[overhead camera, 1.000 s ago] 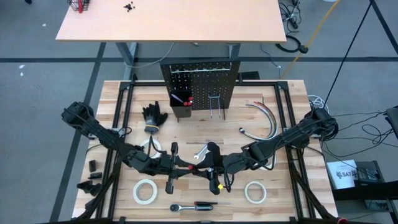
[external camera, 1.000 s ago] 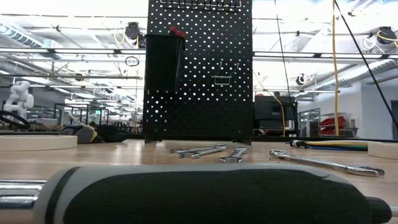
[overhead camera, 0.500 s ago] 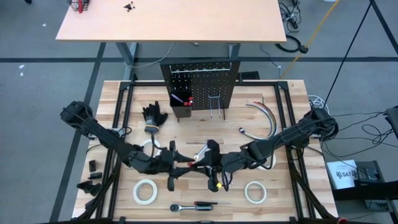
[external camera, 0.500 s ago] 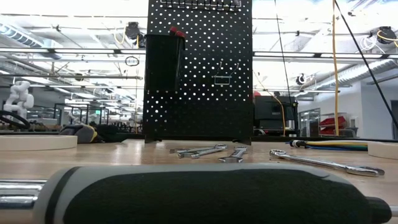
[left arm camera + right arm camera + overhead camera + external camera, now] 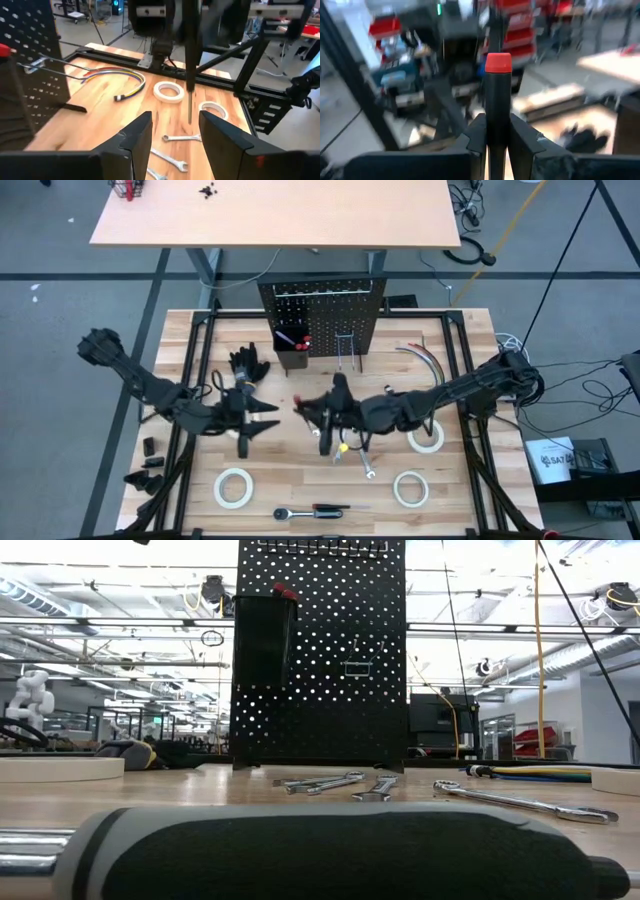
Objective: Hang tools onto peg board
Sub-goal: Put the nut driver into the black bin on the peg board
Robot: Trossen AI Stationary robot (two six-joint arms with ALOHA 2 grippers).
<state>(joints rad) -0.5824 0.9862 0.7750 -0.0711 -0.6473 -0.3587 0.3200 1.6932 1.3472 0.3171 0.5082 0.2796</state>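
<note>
High view: we're holding the right gripper (image 5: 312,411) mid-table before the peg board (image 5: 322,320), clamping a black screwdriver (image 5: 303,404) with a red cap; the left gripper (image 5: 262,417) is sitting apart, fingers spread, empty. Left wrist: we're seeing the screwdriver (image 5: 190,55) hanging upright above wrenches (image 5: 170,159) and tape rolls (image 5: 168,91). Right wrist: fingers are pinching the slim black handle, red end (image 5: 498,63) sticking out.

The bare strip of pale wooden tabletop (image 5: 300,385) between the two raised arms and the upright black perforated metal peg board (image 5: 322,320) lies open. The black box bin (image 5: 291,350) and thin wire hooks (image 5: 347,350) jut from the board's face. Black gloves (image 5: 246,366) crowd the left approach, curved cables (image 5: 425,372) the right. Small silver open-end wrenches (image 5: 355,460) and white tape rolls (image 5: 233,486) litter the nearer boards.
</note>
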